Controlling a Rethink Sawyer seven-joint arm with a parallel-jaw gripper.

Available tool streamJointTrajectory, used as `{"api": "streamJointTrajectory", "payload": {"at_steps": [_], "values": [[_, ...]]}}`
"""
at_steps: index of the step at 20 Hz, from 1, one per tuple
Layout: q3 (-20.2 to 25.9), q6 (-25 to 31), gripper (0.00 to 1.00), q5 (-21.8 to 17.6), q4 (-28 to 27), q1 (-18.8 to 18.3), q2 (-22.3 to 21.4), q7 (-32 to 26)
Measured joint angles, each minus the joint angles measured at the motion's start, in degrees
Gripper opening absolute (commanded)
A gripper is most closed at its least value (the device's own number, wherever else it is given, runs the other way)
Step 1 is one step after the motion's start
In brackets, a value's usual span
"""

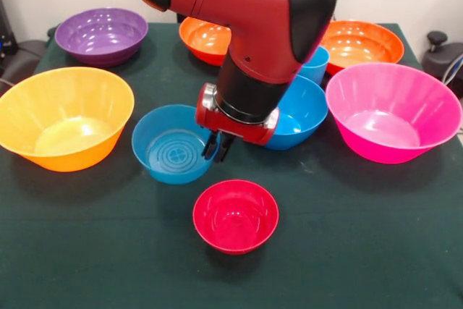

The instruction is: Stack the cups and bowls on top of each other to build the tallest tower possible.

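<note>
We see the arm (246,27) reaching down over the middle of the bench (362,251), which is covered in dark green cloth. Its jaws (217,147) sit at the right rim of the small blue bowl (172,143); the dark fingertips (211,148) lie close together at that rim, but we cannot tell whether they pinch the wall or merely touch it.

The small blue bowl stands upright at the centre, its ribbed bottom showing. Just nearer than the jaws and slightly right stands the small red bowl (236,216), upright and apart from the blue one. Right of the jaws, partly hidden behind the arm's wrist, is a mid-sized blue bowl (304,110), and just beyond it a light blue cup (316,65) shows at the arm's edge; we cannot tell whether the cup touches that bowl.

On the left stands the large yellow-orange bowl (65,117), close beside the small blue bowl. On the right stands the large pink bowl (393,111). Along the far side are the purple bowl (101,35) at left, an orange bowl (205,39) partly behind the arm, and a second orange bowl (362,43) at right. All bowls stand singly on the cloth, mouths up.
</note>
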Motion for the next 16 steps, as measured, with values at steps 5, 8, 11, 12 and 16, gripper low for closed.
{"api": "streamJointTrajectory", "payload": {"at_steps": [5, 8, 11, 12, 16], "values": [[-0.02, 2.80, 0.00, -0.06, -5.34, 0.19, 1.57, 0.00], [-0.05, 5.96, 0.00, -0.05, -10.77, 0.54, 3.53, 0.00], [-0.09, 9.63, 0.00, -0.05, -15.62, 1.22, 5.51, 0.00], [-0.09, 10.47, 0.00, -0.06, -16.62, 1.44, 5.93, 0.00], [-0.09, 14.61, 0.00, 0.08, -20.70, 2.76, 7.54, 0.00]]}}
